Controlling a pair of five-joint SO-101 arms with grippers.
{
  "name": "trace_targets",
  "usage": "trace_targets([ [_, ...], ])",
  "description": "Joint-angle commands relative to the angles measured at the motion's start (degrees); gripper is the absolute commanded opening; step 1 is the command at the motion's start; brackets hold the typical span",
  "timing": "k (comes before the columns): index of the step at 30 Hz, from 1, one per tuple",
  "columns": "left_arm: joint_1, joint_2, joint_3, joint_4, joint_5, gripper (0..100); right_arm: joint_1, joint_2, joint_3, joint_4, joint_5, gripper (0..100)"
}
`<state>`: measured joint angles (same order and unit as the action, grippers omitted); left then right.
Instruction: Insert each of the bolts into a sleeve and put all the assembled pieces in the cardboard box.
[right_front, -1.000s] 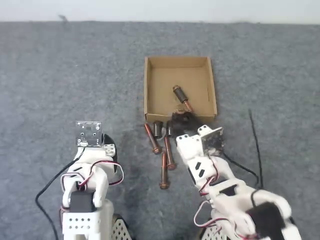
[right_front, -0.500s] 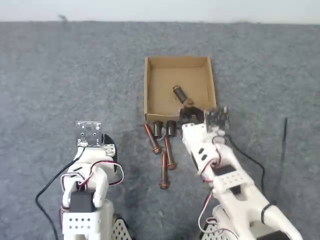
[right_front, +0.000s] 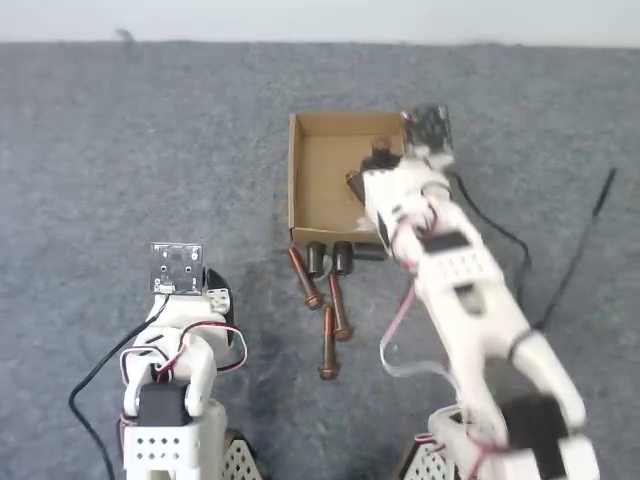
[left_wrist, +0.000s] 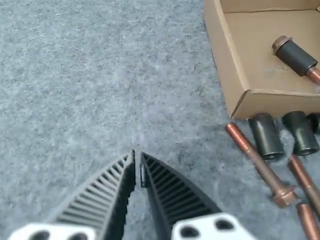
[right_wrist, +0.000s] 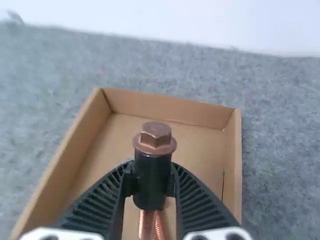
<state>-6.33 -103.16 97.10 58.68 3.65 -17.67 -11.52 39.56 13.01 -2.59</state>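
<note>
Sleeved bolt (right_wrist: 153, 172) (black sleeve, copper hex head up) upright, pinched between right jaws, over open cardboard box (right_wrist: 165, 107). 2nd assembled piece (left_wrist: 295, 51) lies inside box. Empty sleeves (left_wrist: 265, 136) + 3 loose bolts (left_wrist: 256, 161) lie to the right of left jaws, just outside box wall.

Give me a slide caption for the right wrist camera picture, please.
Right pincer shut on a sleeved bolt, held over the cardboard box on grey carpet.

The bolts (right_front: 338, 305) are copper, the sleeves (right_front: 317, 258) black. The carpet (right_front: 150, 130) is speckled grey, the cardboard box (right_front: 322, 175) plain tan.
</note>
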Motion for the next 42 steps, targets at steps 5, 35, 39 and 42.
trace_targets([
  [5, -0.2, -0.6, -0.5, -1.3, -0.7, 1, 1.8, 19.8, -28.2, 14.8, 1.8, 0.6],
  [35, -0.3, -0.6, -0.5, -2.5, -0.7, 1, 2.8, 33.8, -55.7, 47.3, 8.6, 0.0],
  [39, -0.3, -0.6, -0.5, -2.5, -0.7, 1, 2.8, 30.0, -55.6, 54.7, 8.6, 0.3],
  [42, -0.3, -0.6, -0.5, -2.5, -0.7, 1, 2.8, 27.7, -55.6, 60.4, 8.6, 0.6],
])
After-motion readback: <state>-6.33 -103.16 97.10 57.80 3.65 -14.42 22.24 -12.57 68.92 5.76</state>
